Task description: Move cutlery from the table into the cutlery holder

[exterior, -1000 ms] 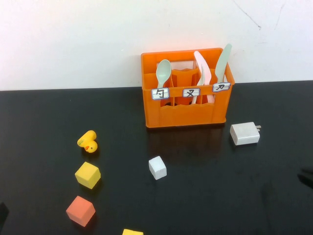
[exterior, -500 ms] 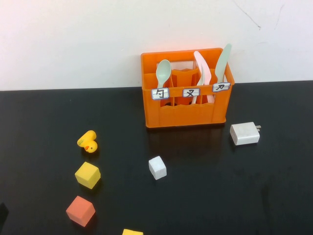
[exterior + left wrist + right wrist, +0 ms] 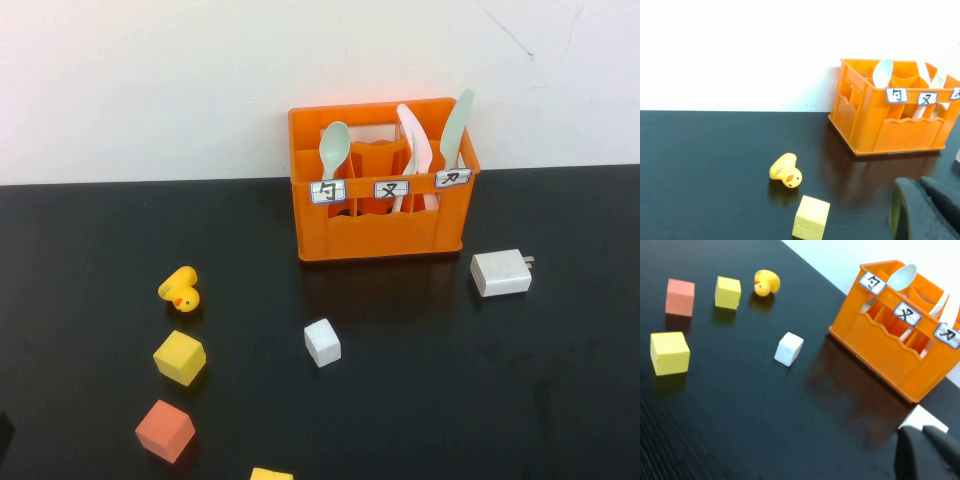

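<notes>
The pale mint-green plastic spoon (image 3: 334,150) is standing upright in the leftmost compartment of the orange plastic crate-shaped cutlery holder (image 3: 380,225), so no cutlery is lying loose on the matte black tabletop (image 3: 450,400) to collect. Finishing well probably means keeping both arms clear of the crate.

The right pincer (image 3: 925,452) is sitting closed and empty, well above the tabletop on the robot's side. The left pincer (image 3: 922,207) is parked well above the tabletop; I cannot tell its opening.

Count:
- four utensils
- three labels
- four cubes
- one duck
- one white charger
</notes>
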